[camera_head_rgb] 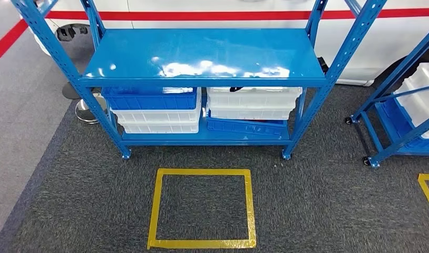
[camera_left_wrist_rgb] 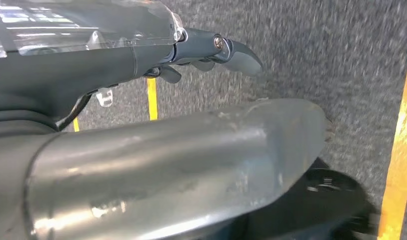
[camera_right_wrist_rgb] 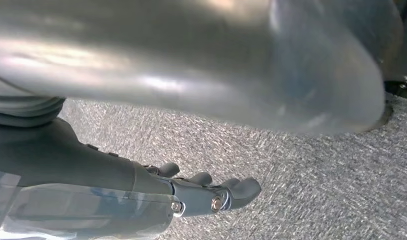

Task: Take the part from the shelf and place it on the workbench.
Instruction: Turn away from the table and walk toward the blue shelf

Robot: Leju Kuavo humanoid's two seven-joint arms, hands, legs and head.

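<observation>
You see the blue shelf (camera_head_rgb: 202, 58) ahead, with white and blue bins (camera_head_rgb: 154, 108) on its lower level; no part is discernible. Left hand (camera_left_wrist_rgb: 206, 50) and right hand (camera_right_wrist_rgb: 206, 192) hang over carpet, fingers loosely apart, holding nothing.

Left hand (camera_left_wrist_rgb: 211, 52), left wrist view: the hand hangs above grey carpet, its dark fingers (camera_left_wrist_rgb: 241, 57) extended and slightly curved, holding nothing; the fingertips lie toward 3 o'clock from the wrist cover. Right hand (camera_right_wrist_rgb: 206, 192), right wrist view: likewise hanging over carpet, with its fingers (camera_right_wrist_rgb: 244, 189) loosely extended toward 3 o'clock, apart from one another and empty.
</observation>
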